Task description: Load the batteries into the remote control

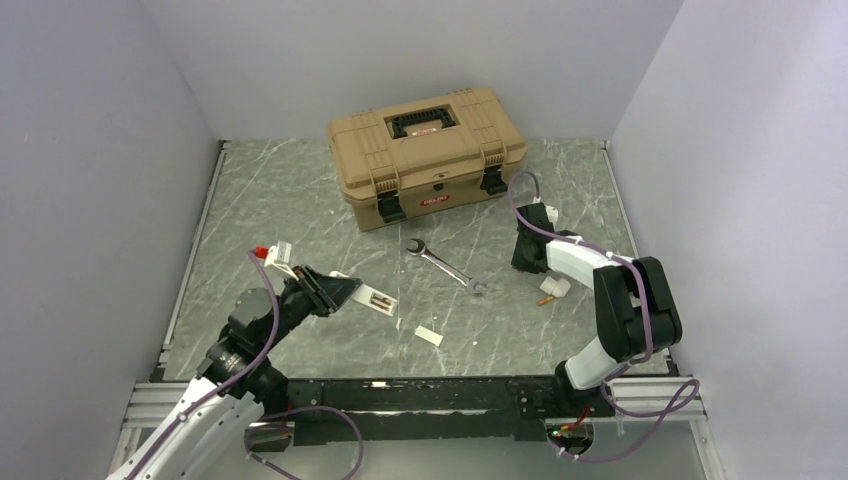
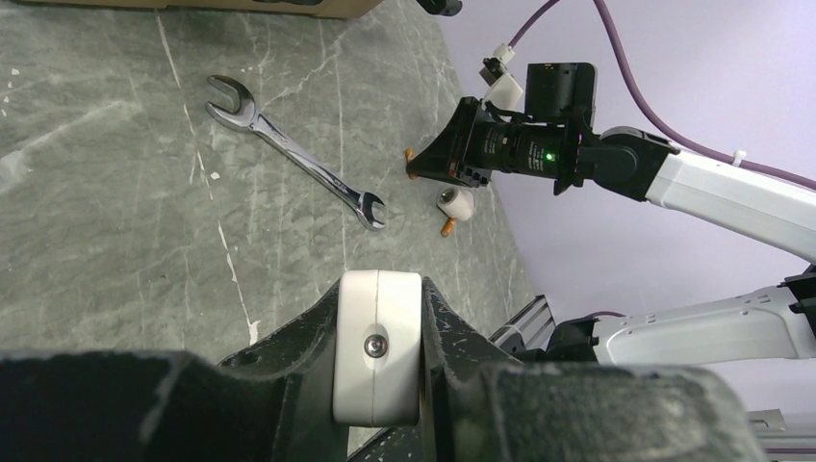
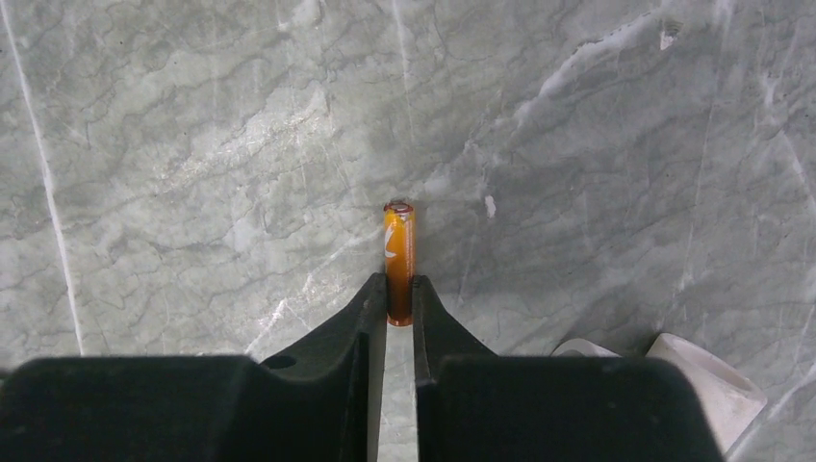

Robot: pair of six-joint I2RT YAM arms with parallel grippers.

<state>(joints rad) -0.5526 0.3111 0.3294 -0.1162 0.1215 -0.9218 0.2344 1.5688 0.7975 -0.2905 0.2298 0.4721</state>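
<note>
The left claw (image 1: 340,292) clamps remote control (image 2: 377,371); right claw (image 3: 399,294) pinches battery (image 3: 399,245)

table (image 1: 290,200): grey-green marbled | toolbox (image 1: 428,158): tan | battery (image 3: 398,260): orange | wrench (image 1: 447,266): silver | remote control (image 1: 378,300): white

We find nothing here that we can read. The tan toolbox (image 1: 428,155) carries 1 small red label (image 1: 436,201) on its front wall, between the 2 black latches (pale specks on red, nothing more), and its letters are too small to make out. The orange battery (image 3: 398,260) bears 1 white mark (image 3: 391,252), too blurred to read.
</note>
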